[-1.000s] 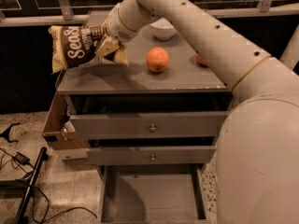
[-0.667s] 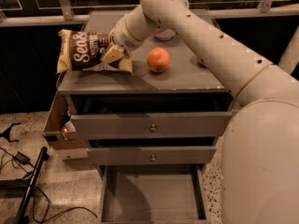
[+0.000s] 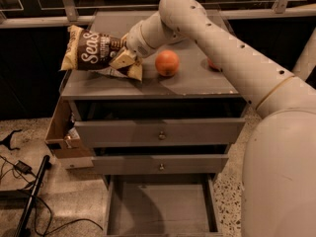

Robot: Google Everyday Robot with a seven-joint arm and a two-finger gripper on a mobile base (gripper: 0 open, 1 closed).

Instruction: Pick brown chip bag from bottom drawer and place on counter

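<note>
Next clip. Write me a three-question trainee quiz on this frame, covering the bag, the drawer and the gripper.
1. True or false: the brown chip bag lies in the bottom drawer.
2. What sits on the counter beside the gripper? A) orange B) mug C) sponge
3. Which end of the bag does the gripper clamp?

Key:
1. False. The bag is up at the counter, and the drawer stands open.
2. A
3. The end nearest the orange.
</note>
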